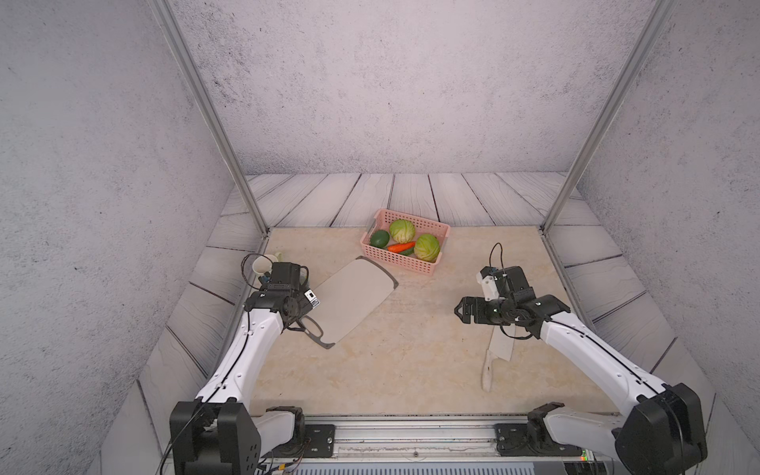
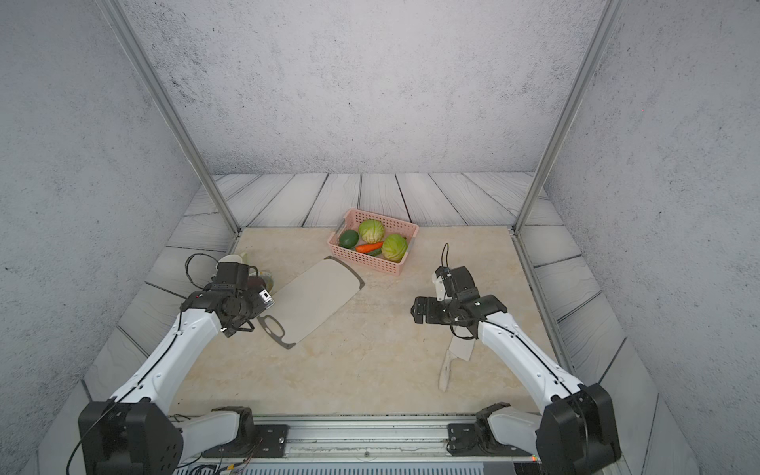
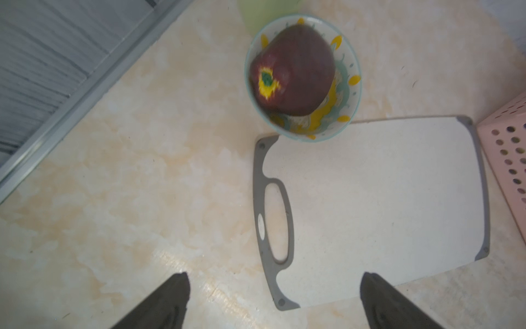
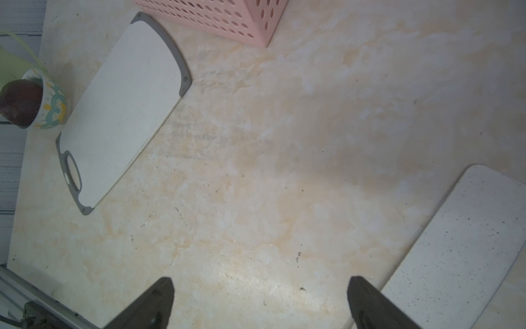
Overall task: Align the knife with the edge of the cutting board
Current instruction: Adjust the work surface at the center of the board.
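Cream-handled knife (image 1: 499, 347), pale speckled blade, lies flat; left pincer (image 3: 274, 275) and right pincer (image 4: 261, 279) gape empty.

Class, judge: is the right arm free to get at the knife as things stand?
Probably yes: the open right gripper hovers close by the knife, and nothing lies on or against it.

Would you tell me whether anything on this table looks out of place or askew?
The knife lies on the bare table, well apart from the cutting board, which sits diagonally to the table's edge. Nothing looks spilled or damaged.
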Tool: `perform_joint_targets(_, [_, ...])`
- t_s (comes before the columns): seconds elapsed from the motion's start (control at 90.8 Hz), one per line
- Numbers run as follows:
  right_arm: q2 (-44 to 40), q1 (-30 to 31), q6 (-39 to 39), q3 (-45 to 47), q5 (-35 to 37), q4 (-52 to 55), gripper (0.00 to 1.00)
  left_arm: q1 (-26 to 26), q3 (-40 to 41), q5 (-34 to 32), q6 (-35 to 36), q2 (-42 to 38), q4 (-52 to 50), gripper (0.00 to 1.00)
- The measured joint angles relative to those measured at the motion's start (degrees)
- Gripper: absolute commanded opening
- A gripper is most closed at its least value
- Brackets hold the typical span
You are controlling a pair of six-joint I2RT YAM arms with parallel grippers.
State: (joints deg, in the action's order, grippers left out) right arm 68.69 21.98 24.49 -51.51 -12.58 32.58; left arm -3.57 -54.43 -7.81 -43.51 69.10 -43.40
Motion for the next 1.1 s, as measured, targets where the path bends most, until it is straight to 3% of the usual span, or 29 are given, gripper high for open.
perform_joint_targets(0.297, [-2.82,2.82,1.88,0.74,-1.99,1.31,0.99,2.38,0.31,5.53,-0.90,6.19,-2.58,0.95])
perform_joint_targets(0.539, [-3.37,3.54,2.78,1.49,-2.32,1.51,0.99,5.42,0.28,11.34,0.17,16.55,-2.86,0.81])
perform_joint_targets(0.705, [-3.45,3.87,2.97,1.77,-2.40,1.51,0.99,5.62,-1.03,12.22,1.20,20.90,-2.99,0.71])
perform_joint_targets(0.947, [-3.74,4.17,3.23,2.78,-2.91,1.14,0.99,6.08,-2.60,12.20,1.42,24.92,-2.64,0.64])
perform_joint_targets(1.101, [-3.72,4.48,3.50,3.13,-3.37,0.94,0.99,6.08,-5.05,12.17,2.34,28.65,-2.73,0.54])
